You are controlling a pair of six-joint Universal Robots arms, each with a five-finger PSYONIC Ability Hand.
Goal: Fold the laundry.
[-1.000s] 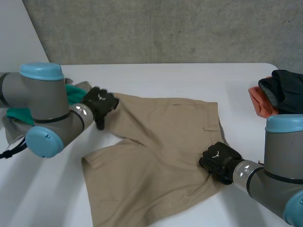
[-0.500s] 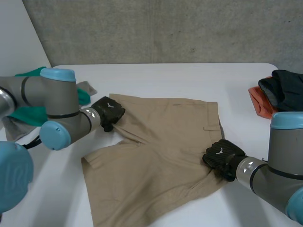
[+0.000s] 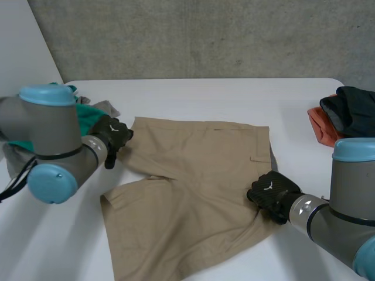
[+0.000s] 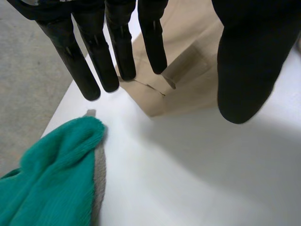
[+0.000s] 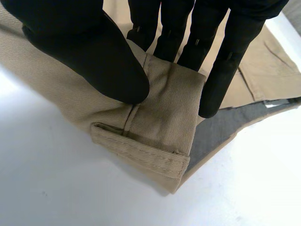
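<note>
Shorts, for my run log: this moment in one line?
left hand: open, at shorts corner | right hand: pinching shorts waistband | shorts: mostly flat

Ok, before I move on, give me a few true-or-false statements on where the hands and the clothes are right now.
1. The right hand pinches a folded edge of the tan shorts. True.
2. The left hand is shut on the shorts. False: its fingers are straight and hold nothing, over a corner of the shorts.
3. A green cloth lies on the table near the left hand. True.
4. The black and orange clothes lie on the shorts. False: they sit apart from them, at the table's edge on the right arm's side.
</note>
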